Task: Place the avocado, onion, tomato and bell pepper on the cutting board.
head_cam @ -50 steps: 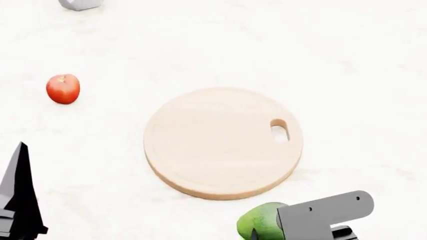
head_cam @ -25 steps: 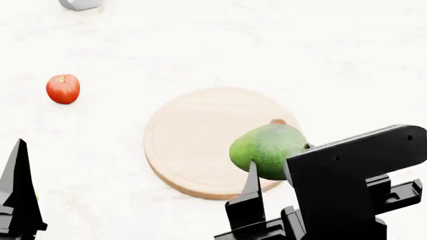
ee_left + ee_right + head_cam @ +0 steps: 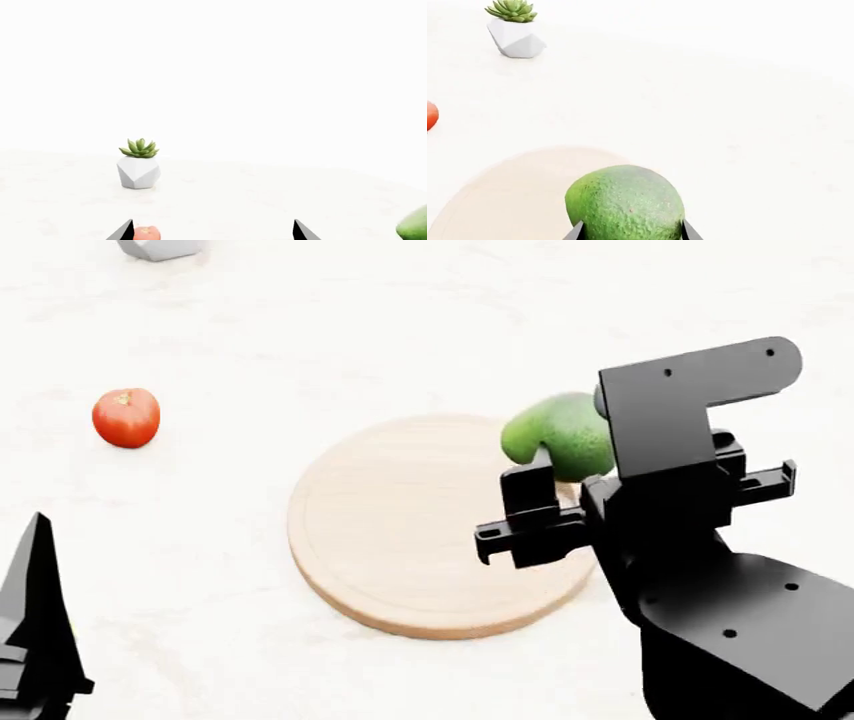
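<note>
Where the pale white table (image 3: 400,320) fills the head view, the round cutting board (image 3: 400,530) lies flat near its middle, nothing resting on its visible wood, the handle hole hidden behind the right arm. That right arm rises from the lower right corner of the head view and reaches over the board's right side; its right gripper (image 3: 567,455) has the fingers clamped on the avocado (image 3: 561,435), which is held in the air above the board's far right edge. In the right wrist view the avocado (image 3: 625,202) sits between two dark fingertips (image 3: 575,233), pressed on both flanks, with the pale board (image 3: 507,190) beneath and beside it.

The left gripper (image 3: 212,234) shows only as two dark tips well apart from each other in the left wrist view, with nothing between them; in the head view one dark finger (image 3: 38,630) stands at the lower left corner.

A white faceted pot with a small green succulent (image 3: 139,165) stands on the far part of the table.

The tomato (image 3: 126,418) rests on the table well to the left of the board, apart from both grippers
</note>
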You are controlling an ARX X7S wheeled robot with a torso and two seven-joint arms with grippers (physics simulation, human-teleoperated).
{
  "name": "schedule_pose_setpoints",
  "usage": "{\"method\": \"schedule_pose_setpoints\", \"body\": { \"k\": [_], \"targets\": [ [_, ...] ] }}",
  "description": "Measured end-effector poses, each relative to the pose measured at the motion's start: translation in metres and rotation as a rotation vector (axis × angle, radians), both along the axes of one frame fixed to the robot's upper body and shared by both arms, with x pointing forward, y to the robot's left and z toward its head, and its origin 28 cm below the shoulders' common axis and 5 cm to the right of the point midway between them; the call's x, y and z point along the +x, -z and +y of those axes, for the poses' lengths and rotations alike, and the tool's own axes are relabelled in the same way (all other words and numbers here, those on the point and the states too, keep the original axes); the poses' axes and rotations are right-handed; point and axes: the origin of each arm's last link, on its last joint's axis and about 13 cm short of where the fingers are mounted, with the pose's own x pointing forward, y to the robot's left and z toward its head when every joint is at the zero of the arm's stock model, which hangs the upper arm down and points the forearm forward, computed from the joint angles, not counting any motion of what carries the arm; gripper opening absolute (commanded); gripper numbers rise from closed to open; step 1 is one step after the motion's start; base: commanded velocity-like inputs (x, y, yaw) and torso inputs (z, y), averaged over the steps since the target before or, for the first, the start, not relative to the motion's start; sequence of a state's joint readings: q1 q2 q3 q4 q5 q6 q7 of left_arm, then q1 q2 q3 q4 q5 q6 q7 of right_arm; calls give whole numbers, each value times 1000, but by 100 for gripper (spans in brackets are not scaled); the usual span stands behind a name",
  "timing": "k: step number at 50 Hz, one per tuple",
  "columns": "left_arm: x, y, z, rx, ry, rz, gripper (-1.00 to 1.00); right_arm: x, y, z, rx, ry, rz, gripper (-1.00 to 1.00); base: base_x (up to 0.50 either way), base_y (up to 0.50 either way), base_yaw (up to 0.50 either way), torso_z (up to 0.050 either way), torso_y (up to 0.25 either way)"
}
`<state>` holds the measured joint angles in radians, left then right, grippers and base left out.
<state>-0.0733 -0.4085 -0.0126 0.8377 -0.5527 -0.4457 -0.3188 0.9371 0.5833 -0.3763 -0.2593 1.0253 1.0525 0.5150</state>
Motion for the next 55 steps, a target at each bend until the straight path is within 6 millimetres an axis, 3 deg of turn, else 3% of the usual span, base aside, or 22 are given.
{"method": "schedule_pose_setpoints", "body": {
  "k": [11, 22, 23, 34, 39, 44, 49, 55],
  "targets": [
    [-1, 1, 1, 0, -5, 2, 100, 39, 32, 1, 30, 0, 85, -100, 0, 0, 0, 0, 0],
    [-2, 2, 1, 0, -8, 6, 100, 54, 63, 3, 65, -8, 157, -100, 0, 0, 0, 0, 0],
    [-2, 3, 1, 0, -9, 6, 100, 55, 65, 3, 68, -9, 162, 100, 0, 0, 0, 0, 0],
    [-3, 3, 0, -1, -10, 8, 100, 54, 67, 4, 67, -25, 150, 100, 0, 0, 0, 0, 0],
    [-3, 3, 0, -1, -11, 9, 100, 48, 52, 4, 59, -30, 97, 100, 0, 0, 0, 0, 0],
    [-3, 3, 0, -1, -10, 10, 100, 38, 25, 4, 51, -28, 6, 100, 0, 0, 0, 0, 0],
    [-4, 1, 2, 7, -15, 44, 100, 3, -12, 1, 58, 11, -126, 100, 0, 0, 0, 0, 3],
    [-8, -4, 6, 3, -23, 117, 100, -36, -26, 6, 33, 20, -245, 100, 0, 0, 0, 0, 0]
  ]
}}
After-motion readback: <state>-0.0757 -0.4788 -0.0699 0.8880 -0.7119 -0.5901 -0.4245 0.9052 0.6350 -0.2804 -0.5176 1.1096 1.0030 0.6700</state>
